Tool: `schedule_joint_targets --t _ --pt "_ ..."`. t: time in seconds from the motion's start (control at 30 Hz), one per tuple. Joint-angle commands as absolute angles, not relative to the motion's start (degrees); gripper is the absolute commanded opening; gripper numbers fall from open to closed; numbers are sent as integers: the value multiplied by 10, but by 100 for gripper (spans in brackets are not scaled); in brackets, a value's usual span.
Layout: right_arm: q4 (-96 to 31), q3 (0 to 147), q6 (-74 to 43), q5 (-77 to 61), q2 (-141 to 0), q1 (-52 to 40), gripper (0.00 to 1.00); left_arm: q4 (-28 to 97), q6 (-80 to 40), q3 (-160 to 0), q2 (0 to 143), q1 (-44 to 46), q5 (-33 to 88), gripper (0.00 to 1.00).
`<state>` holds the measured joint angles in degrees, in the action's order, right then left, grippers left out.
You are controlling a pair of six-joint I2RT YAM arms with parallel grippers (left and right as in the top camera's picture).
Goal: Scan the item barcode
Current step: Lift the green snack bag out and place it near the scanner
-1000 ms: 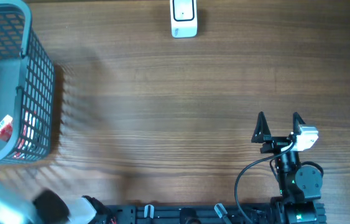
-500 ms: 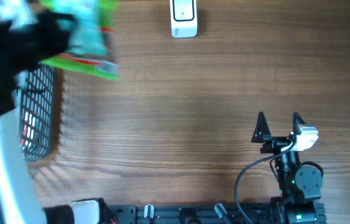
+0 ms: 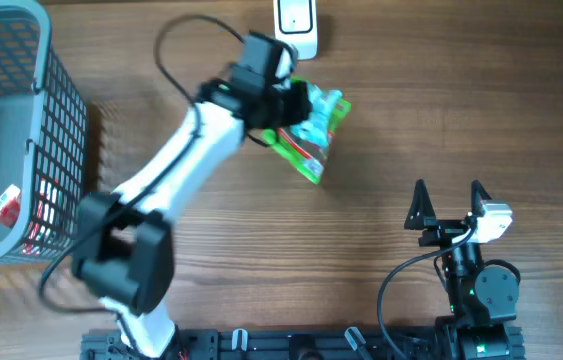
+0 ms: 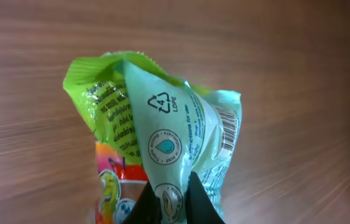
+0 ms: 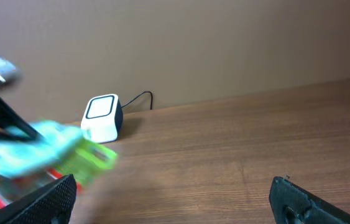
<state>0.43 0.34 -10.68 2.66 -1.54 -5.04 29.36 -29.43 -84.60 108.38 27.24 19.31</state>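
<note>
the left fingers are pinched shut on the green packet, holding it over the bench just beside the white scanner. the right fingers stand wide open and empty, well apart. presenting is the step in hand. the barcode seems to sit on a side fold, so it needs turning toward the scanner's face.

Brown wood-grain table, grain running left-right, fills overhead view. Plain tan-brown wall rises at table's far edge. Light soft, even.
</note>
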Motion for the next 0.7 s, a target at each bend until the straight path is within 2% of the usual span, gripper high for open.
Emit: schedule_joint_targets --t 0.0,0.13,0.17,0.27,0.3,0.33,0.53,0.67 --pt "7 3 -109 34 -13 -48 100 237 -359 -835 1134 297 194 4" --pt "7 3 -109 34 -13 -48 100 221 -365 -835 1170 313 194 4" --pt "7 3 -109 34 -13 -48 100 225 -365 -835 1171 316 194 14" --pt "7 3 -109 34 -13 -48 100 236 -363 -835 1171 323 195 65" --pt "7 3 -109 34 -13 -48 100 238 -363 -835 1171 325 198 88" --pt "7 3 -109 34 -13 -48 100 246 -362 -835 1171 326 199 100" --pt "7 3 -109 34 -13 -48 100 272 -231 -835 1171 328 155 100" --pt "7 3 -109 34 -13 -48 100 300 -210 -835 1171 328 127 99"
